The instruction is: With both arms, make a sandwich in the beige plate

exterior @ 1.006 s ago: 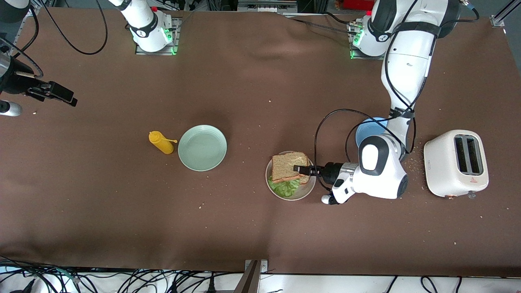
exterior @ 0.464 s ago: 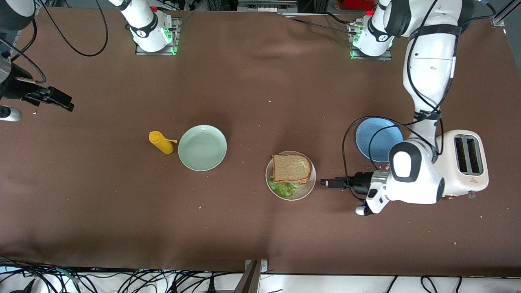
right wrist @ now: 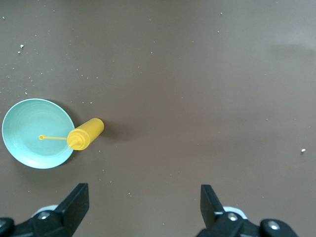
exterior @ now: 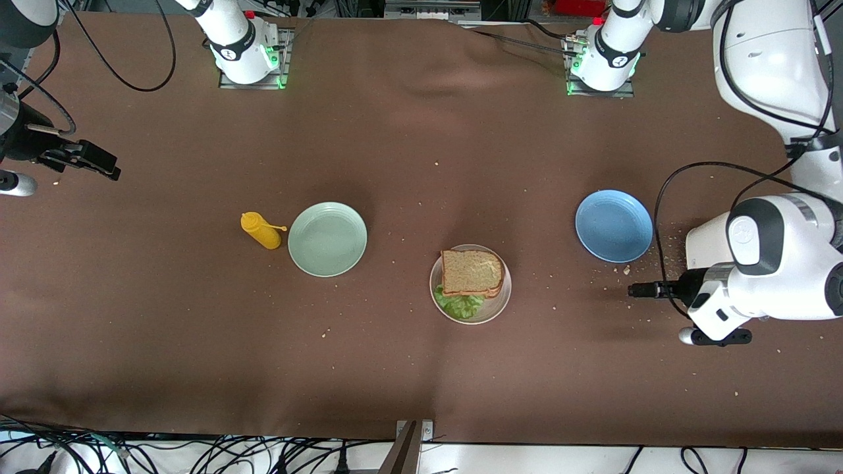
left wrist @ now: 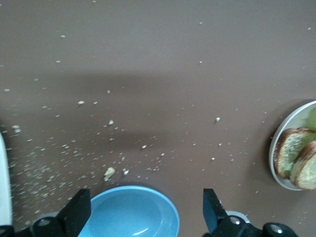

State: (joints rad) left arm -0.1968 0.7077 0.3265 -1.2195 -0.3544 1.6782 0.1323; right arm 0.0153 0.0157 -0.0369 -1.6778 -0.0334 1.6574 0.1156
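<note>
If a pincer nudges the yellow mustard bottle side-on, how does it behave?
The yellow mustard bottle stands upright beside the mint-green plate, so tipping is a concern. Its round body probably slides or tips. It looks like light plastic, likely to skid easily. The thin nozzle may catch the plate's rim.

brown cloth-covered table (exterior: pixel 408 151) (crumbs scattered), black cables (exterior: pixel 197 454) along its near edge
</note>
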